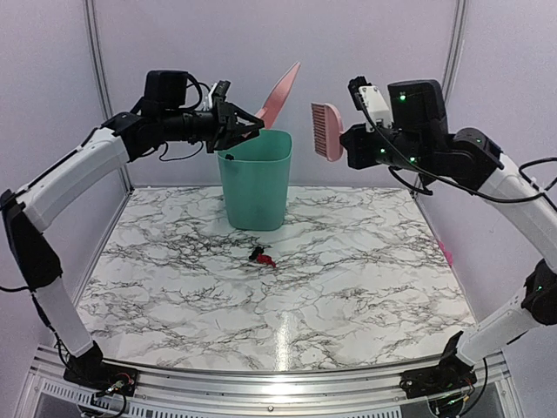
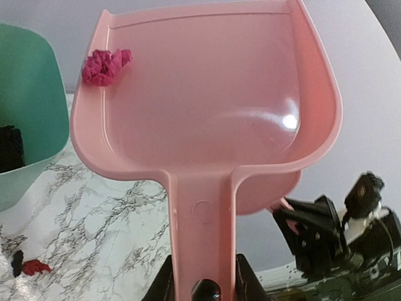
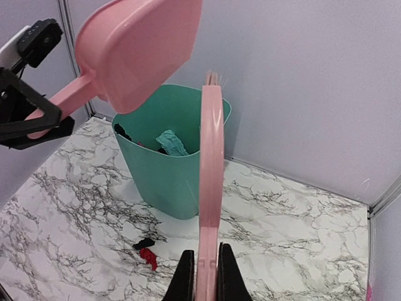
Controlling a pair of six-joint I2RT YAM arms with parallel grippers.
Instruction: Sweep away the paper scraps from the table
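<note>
Paper scraps [image 3: 170, 142] partly hidden inside bin [image 3: 169, 185]; left fingers [image 2: 161, 283] pinch dustpan [image 2: 207, 113], right fingers [image 3: 184, 279] pinch brush [image 3: 210, 169].

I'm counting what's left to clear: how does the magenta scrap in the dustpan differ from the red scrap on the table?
The magenta scrap sits near a front corner of the dustpan, held up in the air; the red scrap lies on the table before the green bin. The magenta scrap sits alone; the red scrap has a black scrap right beside it. Both are crumpled paper, neither in the bin.
</note>
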